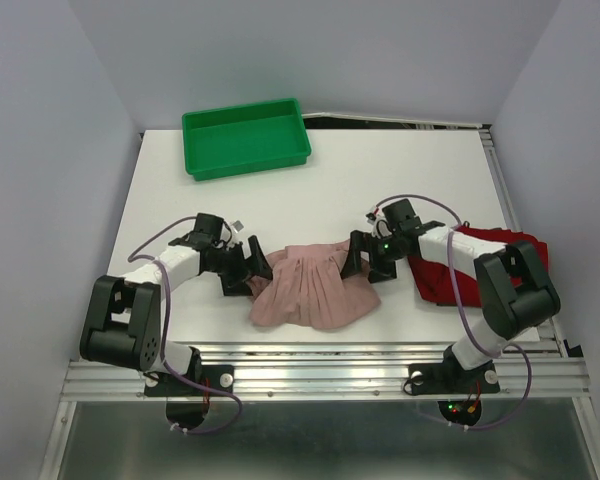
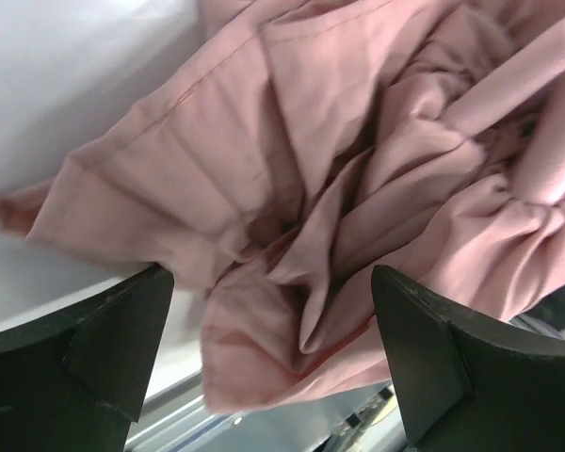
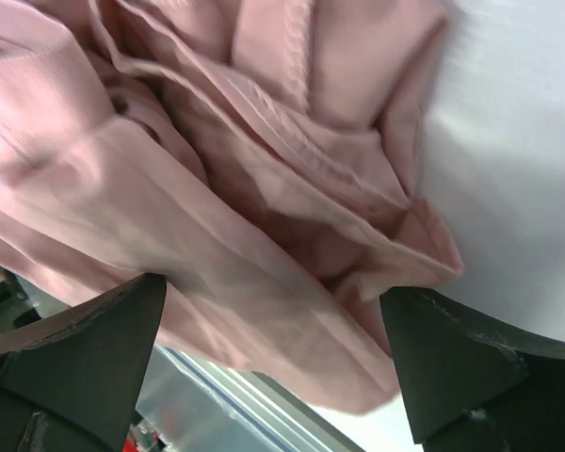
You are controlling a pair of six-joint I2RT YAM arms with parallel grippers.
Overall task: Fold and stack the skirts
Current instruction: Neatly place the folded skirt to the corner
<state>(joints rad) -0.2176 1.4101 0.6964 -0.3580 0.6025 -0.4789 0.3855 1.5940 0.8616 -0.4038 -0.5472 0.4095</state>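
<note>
Fingers (image 2: 94, 348) of both arms gape wide, pink skirt (image 1: 315, 290) between each pair.

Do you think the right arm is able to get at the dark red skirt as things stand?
Probably yes: the dark red skirt lies uncovered right beside that arm, and the right gripper stands open, holding nothing.

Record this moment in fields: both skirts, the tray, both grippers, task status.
pink skirt: unfolded, rumpled, near middle of the table, between the grippers
dark red skirt: bunched at the right edge, apart from the pink one
green tray: far left corner, away from both skirts
left gripper: open, over pink cloth
right gripper: open, over pink cloth
status: nothing folded or stacked yet
</note>
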